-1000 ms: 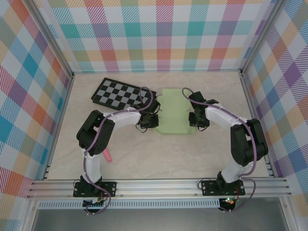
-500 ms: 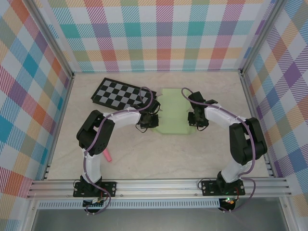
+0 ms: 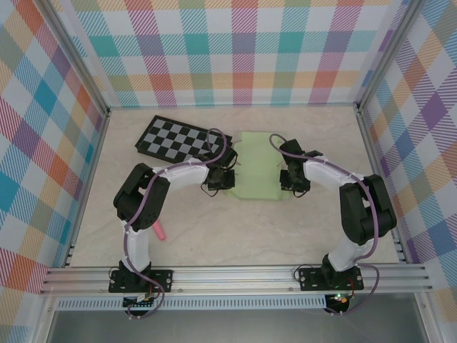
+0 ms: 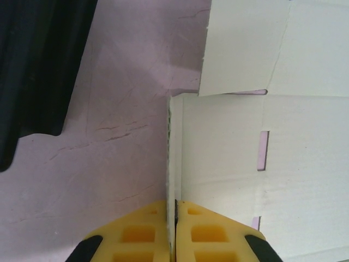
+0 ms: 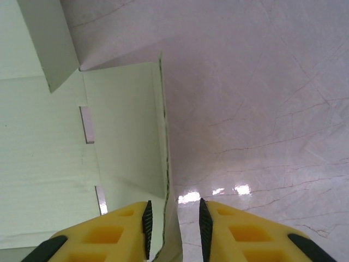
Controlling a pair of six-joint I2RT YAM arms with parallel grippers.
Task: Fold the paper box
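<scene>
The paper box (image 3: 257,168) lies as pale green card in the middle of the table. In the left wrist view its left side flap (image 4: 174,147) stands on edge, and my left gripper (image 4: 175,203) is shut on that flap. The flat panel (image 4: 305,164) with its slots spreads out to the right. My right gripper (image 5: 174,218) is open at the card's right edge. The raised right flap (image 5: 163,136) runs between its pads, close to the left pad (image 5: 146,221) and apart from the right one. From above, the left gripper (image 3: 230,179) and right gripper (image 3: 287,180) flank the card.
A black-and-grey checkerboard (image 3: 175,138) lies at the back left, its corner just short of the card; it shows dark in the left wrist view (image 4: 38,65). A small pink object (image 3: 160,232) rests by the left arm. Checked walls close in three sides.
The right gripper has shifted slightly toward the near side along the card's right edge, its jaws narrowing a little. The left gripper keeps its hold unchanged.
</scene>
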